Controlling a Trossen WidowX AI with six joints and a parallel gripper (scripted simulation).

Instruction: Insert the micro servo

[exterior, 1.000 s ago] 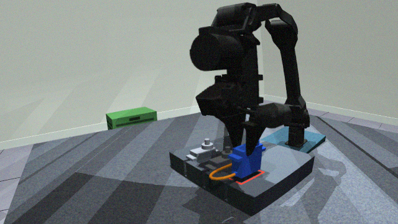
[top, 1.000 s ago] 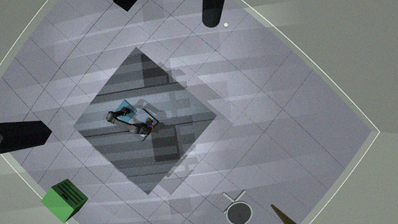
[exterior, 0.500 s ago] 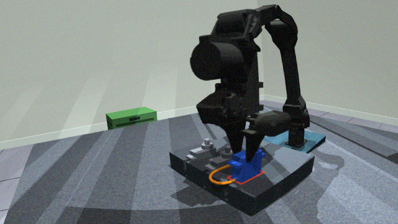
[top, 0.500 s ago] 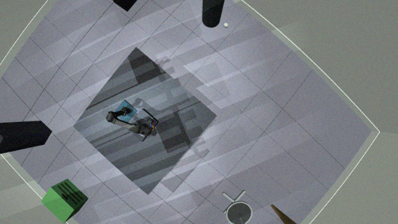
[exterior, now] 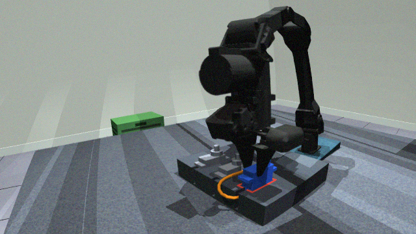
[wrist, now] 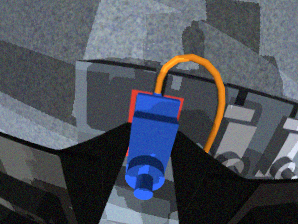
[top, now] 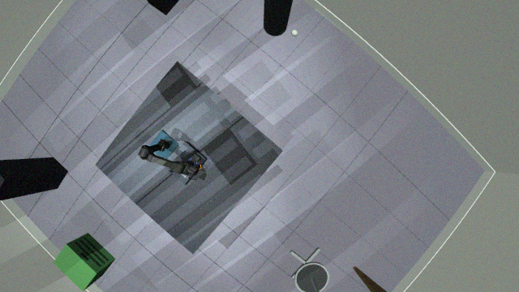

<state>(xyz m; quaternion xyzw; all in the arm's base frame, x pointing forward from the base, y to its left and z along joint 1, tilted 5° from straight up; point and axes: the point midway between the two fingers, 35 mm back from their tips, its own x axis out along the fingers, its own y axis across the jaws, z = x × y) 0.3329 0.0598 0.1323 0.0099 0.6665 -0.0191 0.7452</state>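
The blue micro servo (exterior: 264, 179) (wrist: 154, 142) is held upright over the red-outlined pocket (exterior: 264, 185) (wrist: 133, 106), its output shaft (wrist: 143, 192) towards the wrist camera. Its body bottom is close to the outline; whether it has entered is unclear. Its ears stand above the deck (exterior: 247, 208) (wrist: 80, 80). The orange cable (exterior: 220, 186) (wrist: 221, 95) leaves the servo's end and loops out over the deck's edge; it is not seen lying in the notch. My gripper (exterior: 254, 170) (wrist: 152, 132) is shut on the servo's sides. The pocket's inside is mostly hidden.
Two grey servos (exterior: 212, 158) (exterior: 229, 168) sit in the deck beside the pocket, close to the cable; they also show at the right in the wrist view. The arm's base stands on a teal plate (exterior: 331, 146) behind the deck. A green box (exterior: 138, 121) (top: 77, 268) is far off.
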